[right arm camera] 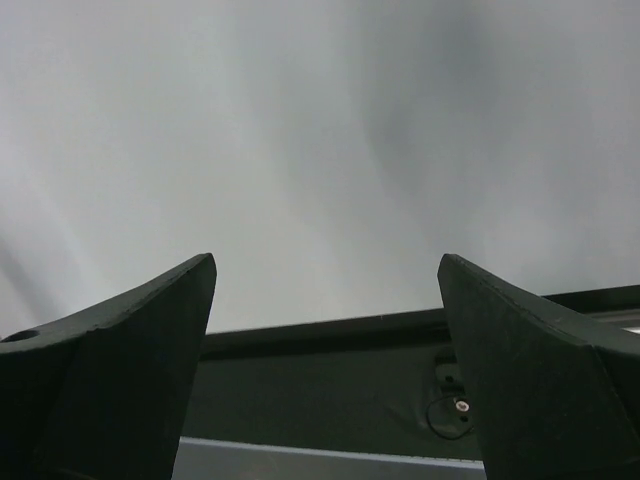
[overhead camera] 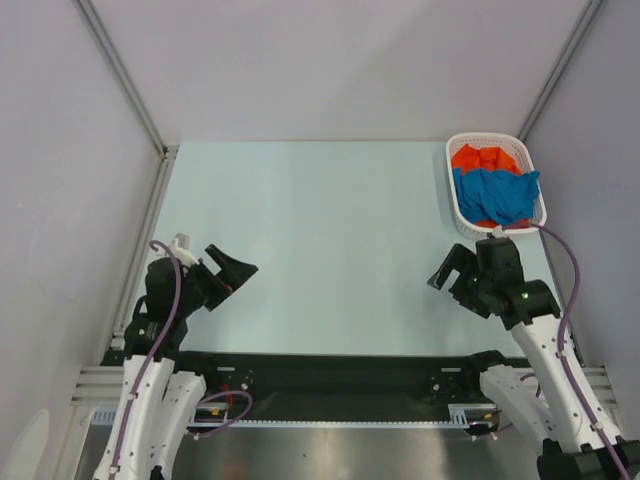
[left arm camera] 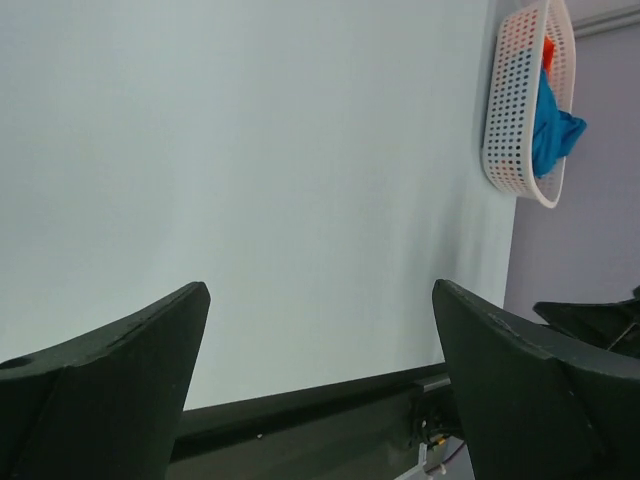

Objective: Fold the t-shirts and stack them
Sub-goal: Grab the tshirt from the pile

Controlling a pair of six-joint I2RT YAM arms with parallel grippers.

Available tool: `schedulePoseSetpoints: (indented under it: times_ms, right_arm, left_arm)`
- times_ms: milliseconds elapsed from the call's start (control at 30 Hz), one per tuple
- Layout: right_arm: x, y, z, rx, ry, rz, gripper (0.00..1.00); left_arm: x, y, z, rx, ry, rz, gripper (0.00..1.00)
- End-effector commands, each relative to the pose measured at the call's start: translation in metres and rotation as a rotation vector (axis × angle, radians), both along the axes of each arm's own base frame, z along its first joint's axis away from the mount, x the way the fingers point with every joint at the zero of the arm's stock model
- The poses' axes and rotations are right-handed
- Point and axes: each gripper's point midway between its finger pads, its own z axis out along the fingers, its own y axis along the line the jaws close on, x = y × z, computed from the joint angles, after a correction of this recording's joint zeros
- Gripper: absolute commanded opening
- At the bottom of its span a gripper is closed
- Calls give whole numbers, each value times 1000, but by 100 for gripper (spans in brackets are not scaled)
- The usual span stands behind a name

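The blue t-shirt (overhead camera: 498, 193) lies crumpled on top of the orange-red t-shirt (overhead camera: 482, 159) inside a white lattice basket (overhead camera: 455, 203) at the table's far right. The basket also shows in the left wrist view (left arm camera: 512, 110), with the blue shirt (left arm camera: 552, 130) spilling over its rim and a bit of orange-red (left arm camera: 548, 50) behind it. My left gripper (overhead camera: 236, 273) is open and empty, raised above the table at the near left. My right gripper (overhead camera: 452, 272) is open and empty, just near of the basket. Both wrist views show spread jaws with nothing between them.
The pale blue table top (overhead camera: 320, 240) is walled by grey panels at the back and both sides. A black rail (overhead camera: 330, 365) runs along the near edge between the arm bases. A metal frame post (overhead camera: 150, 230) borders the left side.
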Motion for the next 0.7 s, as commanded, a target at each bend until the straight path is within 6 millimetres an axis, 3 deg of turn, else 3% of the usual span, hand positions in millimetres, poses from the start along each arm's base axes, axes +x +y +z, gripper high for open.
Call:
schedulePoseSetpoints:
  times_ms: [0, 33, 100, 133, 167, 233, 267, 300, 333, 367, 400, 467, 500, 533, 567, 600, 667]
  right_arm:
    - [24, -19, 35, -97, -64, -4, 100]
    - [34, -25, 40, -128, -68, -13, 100]
    - [56, -39, 70, -206, -140, -69, 100]
    - [73, -44, 73, -238, -137, -74, 99]
    - [91, -49, 99, -254, -188, -107, 100]
    - [116, -53, 113, -274, -205, -124, 98]
    - [135, -58, 104, -318, -155, -127, 98]
    - [152, -59, 126, -330, -199, -135, 98]
    - [167, -61, 129, -348, -197, -135, 100]
    - [186, -67, 113, -384, -137, -137, 100]
    - [206, -69, 131, -378, -169, -153, 100]
    - [228, -85, 124, -324, -120, -197, 100]
    - [247, -84, 98, -293, -49, -187, 100]
    - [262, -101, 105, -256, -66, -231, 100]
    - [274, -120, 98, -207, -50, -280, 97]
    - [286, -129, 76, -195, -2, -295, 95]
    - [303, -150, 75, -191, -16, -347, 94]
  left_arm:
    - [-9, 12, 27, 47, -82, 43, 100]
    - [-11, 16, 31, 12, -80, 106, 100]
    - [-26, 24, 29, -53, -50, 205, 100]
    - [-30, 25, 29, -116, -30, 256, 100]
    - [-31, 17, 35, -156, -69, 222, 100]
    - [-35, 3, 39, -230, -144, 145, 100]
    - [-37, -9, 49, -275, -192, 69, 100]
    - [-36, -13, 42, -293, -183, 48, 100]
    - [-37, -16, 42, -296, -187, 25, 100]
    - [-38, -20, 38, -292, -163, -3, 100]
    - [-40, -21, 43, -277, -170, -22, 100]
    - [-40, -20, 44, -193, -172, -55, 100]
    - [-41, -17, 61, -161, -216, -61, 100]
    - [-41, -15, 63, -100, -232, -80, 100]
    - [-38, -13, 64, -71, -215, -85, 100]
    - [-38, -12, 76, -44, -235, -92, 100]
    - [-37, -10, 77, 19, -237, -125, 97]
